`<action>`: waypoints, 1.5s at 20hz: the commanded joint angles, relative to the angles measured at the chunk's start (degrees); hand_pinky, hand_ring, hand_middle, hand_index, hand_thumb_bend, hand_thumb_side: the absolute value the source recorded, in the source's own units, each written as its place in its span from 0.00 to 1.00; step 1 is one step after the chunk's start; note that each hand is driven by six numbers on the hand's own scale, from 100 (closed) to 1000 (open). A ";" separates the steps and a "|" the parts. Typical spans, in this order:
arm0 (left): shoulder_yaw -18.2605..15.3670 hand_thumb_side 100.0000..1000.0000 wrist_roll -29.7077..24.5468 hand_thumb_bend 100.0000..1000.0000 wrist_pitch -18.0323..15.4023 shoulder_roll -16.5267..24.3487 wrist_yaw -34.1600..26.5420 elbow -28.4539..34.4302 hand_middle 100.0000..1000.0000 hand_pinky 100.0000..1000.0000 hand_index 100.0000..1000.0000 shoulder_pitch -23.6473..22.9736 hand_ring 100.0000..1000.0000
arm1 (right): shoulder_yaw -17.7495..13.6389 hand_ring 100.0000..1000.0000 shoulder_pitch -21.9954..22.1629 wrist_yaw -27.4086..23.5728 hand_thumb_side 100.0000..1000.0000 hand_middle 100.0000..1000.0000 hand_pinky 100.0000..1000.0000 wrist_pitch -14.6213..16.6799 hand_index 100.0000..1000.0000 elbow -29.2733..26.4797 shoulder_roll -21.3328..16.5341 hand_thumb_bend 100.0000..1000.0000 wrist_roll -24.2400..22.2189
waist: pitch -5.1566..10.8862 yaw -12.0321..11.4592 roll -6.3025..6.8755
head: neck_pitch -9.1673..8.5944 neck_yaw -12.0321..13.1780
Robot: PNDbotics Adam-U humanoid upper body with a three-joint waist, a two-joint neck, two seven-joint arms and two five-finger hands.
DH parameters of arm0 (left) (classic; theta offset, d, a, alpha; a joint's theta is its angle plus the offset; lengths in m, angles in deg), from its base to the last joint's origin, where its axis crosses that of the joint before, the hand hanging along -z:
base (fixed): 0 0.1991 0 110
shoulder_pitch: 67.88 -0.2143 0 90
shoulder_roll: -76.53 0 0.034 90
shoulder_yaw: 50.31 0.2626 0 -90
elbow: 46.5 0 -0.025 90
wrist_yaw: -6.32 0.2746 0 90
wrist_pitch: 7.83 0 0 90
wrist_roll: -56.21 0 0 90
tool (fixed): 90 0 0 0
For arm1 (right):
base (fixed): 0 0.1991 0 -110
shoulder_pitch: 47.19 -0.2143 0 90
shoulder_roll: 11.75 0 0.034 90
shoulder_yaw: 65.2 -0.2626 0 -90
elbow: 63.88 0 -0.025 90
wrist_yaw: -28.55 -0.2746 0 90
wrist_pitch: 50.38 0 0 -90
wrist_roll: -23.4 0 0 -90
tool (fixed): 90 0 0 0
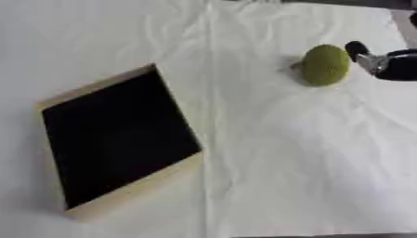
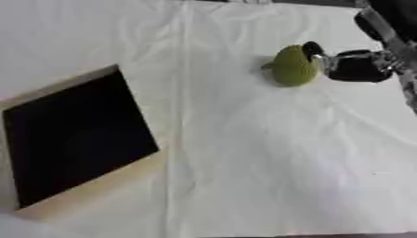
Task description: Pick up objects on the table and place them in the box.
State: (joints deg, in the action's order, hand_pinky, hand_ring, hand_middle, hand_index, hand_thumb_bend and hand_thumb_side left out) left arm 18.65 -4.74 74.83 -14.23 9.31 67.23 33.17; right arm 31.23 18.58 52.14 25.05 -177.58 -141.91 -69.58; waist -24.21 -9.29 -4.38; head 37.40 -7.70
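A green fruit [image 2: 293,66] is seen on the white cloth [image 2: 269,153], well apart from the dark-lined box [image 1: 114,139], with the right hand [image 2: 354,65] just beside it, whose finger state cannot be told.

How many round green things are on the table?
1. The round yellow-green fuzzy ball sits on the white cloth at the far right, beside the robot's black right hand. Nothing shows inside the dark-lined wooden box at the left.
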 commanded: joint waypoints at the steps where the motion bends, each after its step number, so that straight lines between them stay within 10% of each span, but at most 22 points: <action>1: -0.16 0.53 -0.10 0.23 -0.05 1.07 -0.13 0.86 0.49 0.44 0.68 0.22 0.42 | -0.84 0.77 -1.33 -3.29 0.00 0.80 0.87 -2.87 0.90 -0.88 -2.85 0.25 -3.03 | 1.10 -0.04 0.16 | -0.09 -0.44; 21: -0.04 0.53 -0.39 0.22 0.01 0.70 -0.16 0.86 0.49 0.44 0.68 0.23 0.42 | 2.27 0.80 -5.61 -4.87 0.00 0.83 0.87 -13.01 0.91 -0.16 -1.30 0.25 -14.15 | 0.72 -0.61 0.24 | -1.57 -1.85; 30: 0.02 0.53 -0.60 0.22 0.08 0.53 -0.19 0.86 0.49 0.44 0.68 0.28 0.42 | 4.08 0.80 -7.33 -3.21 0.00 0.84 0.87 -12.98 0.91 3.66 0.40 0.25 -16.53 | 0.65 -0.90 0.16 | -1.50 -1.91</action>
State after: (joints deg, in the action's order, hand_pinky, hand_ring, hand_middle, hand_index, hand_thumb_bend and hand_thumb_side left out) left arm 18.69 -5.14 75.00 -14.33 9.30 67.23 33.19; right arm 35.71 12.00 48.31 11.98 -174.26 -140.48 -85.92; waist -24.58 -10.19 -4.39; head 36.34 -9.39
